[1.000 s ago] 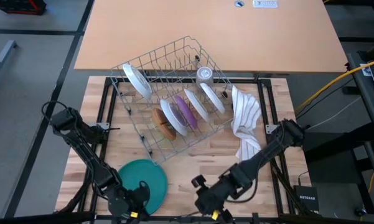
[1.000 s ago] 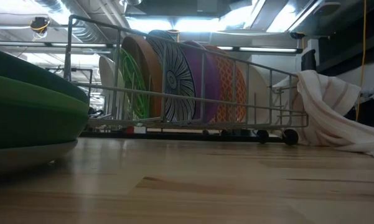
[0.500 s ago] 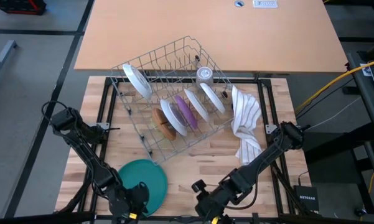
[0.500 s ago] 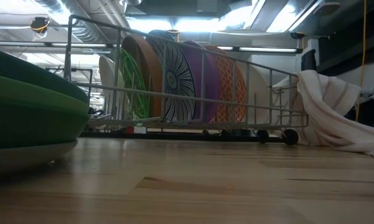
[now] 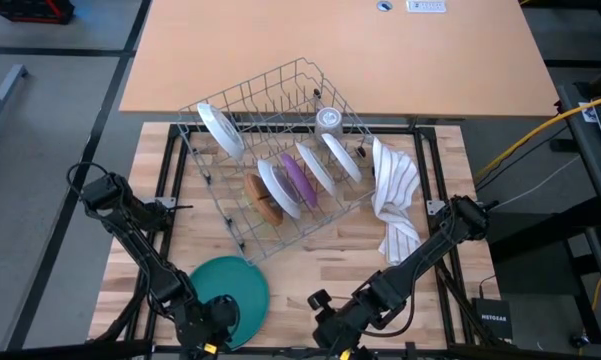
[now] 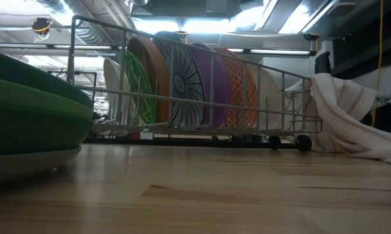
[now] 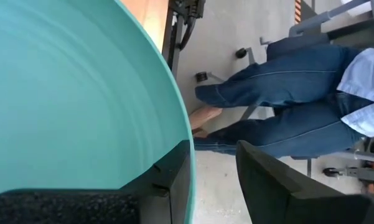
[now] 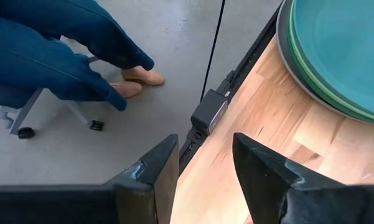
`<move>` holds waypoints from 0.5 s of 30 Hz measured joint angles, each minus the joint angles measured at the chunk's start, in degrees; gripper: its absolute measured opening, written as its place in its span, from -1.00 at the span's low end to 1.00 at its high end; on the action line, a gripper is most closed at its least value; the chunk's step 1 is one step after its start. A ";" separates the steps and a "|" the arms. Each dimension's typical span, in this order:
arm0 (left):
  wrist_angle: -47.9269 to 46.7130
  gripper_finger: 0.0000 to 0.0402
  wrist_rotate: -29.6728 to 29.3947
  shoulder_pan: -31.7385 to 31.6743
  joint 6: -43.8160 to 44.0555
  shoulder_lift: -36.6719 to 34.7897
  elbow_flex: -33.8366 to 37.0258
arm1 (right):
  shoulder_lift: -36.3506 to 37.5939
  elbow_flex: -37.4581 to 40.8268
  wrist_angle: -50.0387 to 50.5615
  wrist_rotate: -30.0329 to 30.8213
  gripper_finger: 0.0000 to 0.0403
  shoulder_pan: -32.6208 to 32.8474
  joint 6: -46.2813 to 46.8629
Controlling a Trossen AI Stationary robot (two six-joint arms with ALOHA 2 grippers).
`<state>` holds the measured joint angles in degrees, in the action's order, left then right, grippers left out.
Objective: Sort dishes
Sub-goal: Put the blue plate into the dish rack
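Looking down on the tabletop, you have the left gripper at its near left corner, on the near rim of the teal plate. That plate tops a stack: the low view shows it on a green plate with a pale one beneath, and the right wrist view shows the same three rims just inside the near edge. In the left wrist view one dark finger lies against the teal rim while the other stands off the plate with daylight between them, so the jaws are spread and pinching nothing.

Your right gripper waits at the near edge, near its middle; in its own view the fingers stand apart over the table's edge and the floor, holding nothing.

The wire rack sits skewed along the far edge of the tabletop. Small dishes stand on edge in it: a white plate at its far left end, then a brown one, a white one, a purple one and two more white ones. From the low view you also see a clear green dish and an orange-patterned one among them. A clear glass stands in the rack's far right corner.

The striped cloth lies crumpled just beside the rack's right end. A person's jeans and shoes show on the floor past the near edge.
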<state>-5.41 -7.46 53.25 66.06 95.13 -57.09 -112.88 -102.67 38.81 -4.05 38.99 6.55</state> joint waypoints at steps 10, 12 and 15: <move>-0.16 -0.24 -0.01 0.58 -2.34 0.00 0.36 | 0.00 0.00 -0.17 2.13 -0.22 -0.01 5.41; -0.16 -0.15 0.03 0.90 -3.78 0.00 0.36 | 0.00 0.00 -0.15 2.49 -0.22 -0.01 5.44; -0.17 -0.03 0.02 1.59 -7.10 0.00 0.38 | 0.00 0.00 -0.18 2.89 -0.22 -0.01 5.45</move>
<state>-5.58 -7.44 54.85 58.96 95.13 -56.71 -112.88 -102.67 38.63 -1.16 38.98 11.99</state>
